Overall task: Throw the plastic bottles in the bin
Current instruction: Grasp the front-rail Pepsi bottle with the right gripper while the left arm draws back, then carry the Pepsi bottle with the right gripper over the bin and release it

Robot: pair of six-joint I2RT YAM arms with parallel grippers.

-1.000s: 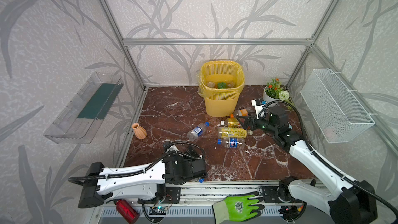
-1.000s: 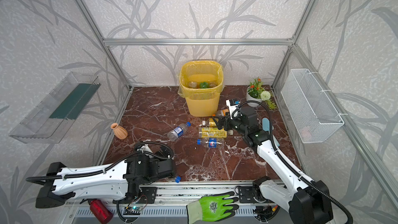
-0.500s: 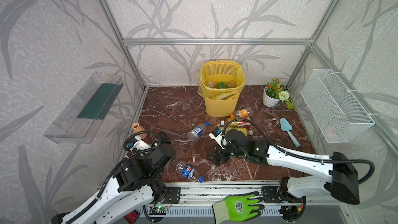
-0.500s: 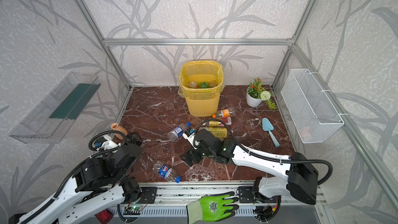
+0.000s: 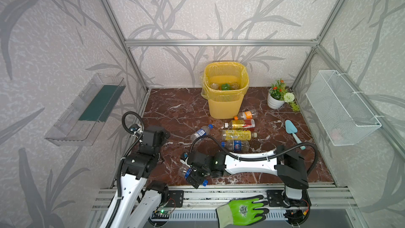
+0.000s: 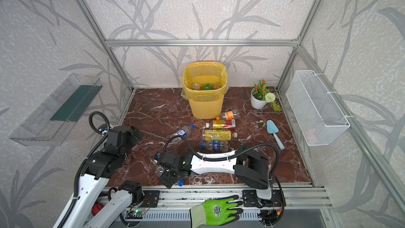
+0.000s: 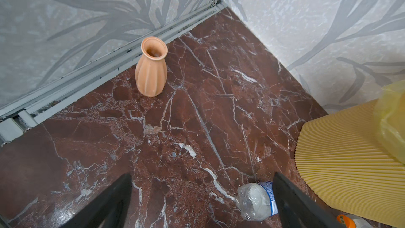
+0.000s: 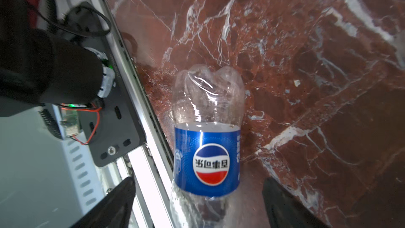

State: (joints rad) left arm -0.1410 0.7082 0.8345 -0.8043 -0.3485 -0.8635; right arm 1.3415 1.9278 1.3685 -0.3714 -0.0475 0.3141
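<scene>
A clear Pepsi bottle (image 8: 207,141) with a blue label and blue cap (image 5: 205,183) lies at the floor's front edge. My right gripper (image 5: 194,177) (image 6: 169,177) (image 8: 198,205) hangs over it, open; the bottle lies between the fingers with a gap on each side. Several more plastic bottles lie before the yellow bin (image 5: 225,104) (image 6: 205,104): an orange-labelled one (image 5: 246,114), a yellow and red one (image 5: 241,124), a yellow one (image 5: 237,134), a second Pepsi (image 5: 235,145). Others lie inside the bin. My left gripper (image 5: 161,132) (image 7: 201,205) is open and empty at the left, over bare floor, left of a blue-labelled bottle (image 7: 255,202) (image 5: 200,131).
A terracotta vase (image 7: 151,69) stands by the left wall, hidden by my left arm in both top views. At the right are a potted plant (image 5: 277,97), a blue trowel (image 5: 292,131) and a white mesh basket (image 5: 341,108). A clear tray (image 5: 87,110) hangs left; a green glove (image 5: 243,210) lies on the front rail.
My right arm swung from the bottles at the back right to the front edge and came down over the Pepsi bottle. My left arm rose from the front rail towards the left wall.
</scene>
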